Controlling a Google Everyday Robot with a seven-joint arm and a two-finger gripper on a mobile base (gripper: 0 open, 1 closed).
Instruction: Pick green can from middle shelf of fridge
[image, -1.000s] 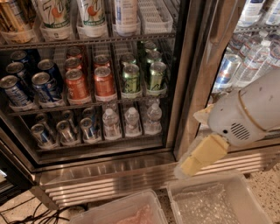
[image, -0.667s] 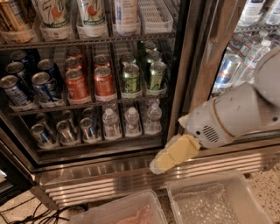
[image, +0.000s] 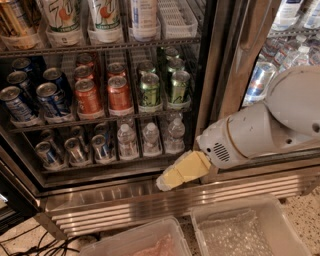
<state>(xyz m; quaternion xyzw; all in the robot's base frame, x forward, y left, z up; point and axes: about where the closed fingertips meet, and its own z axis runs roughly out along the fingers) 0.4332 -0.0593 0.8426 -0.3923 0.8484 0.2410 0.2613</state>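
The fridge (image: 207, 75) stands open in front of me. Its middle shelf (image: 100, 120) is a dark wire rack. On it stand several green cans in two rows at the right end, the front ones on the left (image: 149, 90) and on the right (image: 179, 86). My gripper (image: 164, 183), yellowish on a white arm (image: 250, 135), hangs in front of the steel base panel (image: 125, 202), below the bottom shelf. It is below the green cans, apart from them, and holds nothing.
Blue cans (image: 50, 97) and orange-red cans (image: 89, 96) fill the shelf left of the green ones. Water bottles (image: 150, 137) and small cans (image: 75, 150) stand on the bottom shelf. Two clear plastic bins (image: 245, 230) lie on the floor below. The steel door post rises right of the green cans.
The arm has swung left and slightly down. The gripper has moved from in front of the door post to in front of the open compartment's base.
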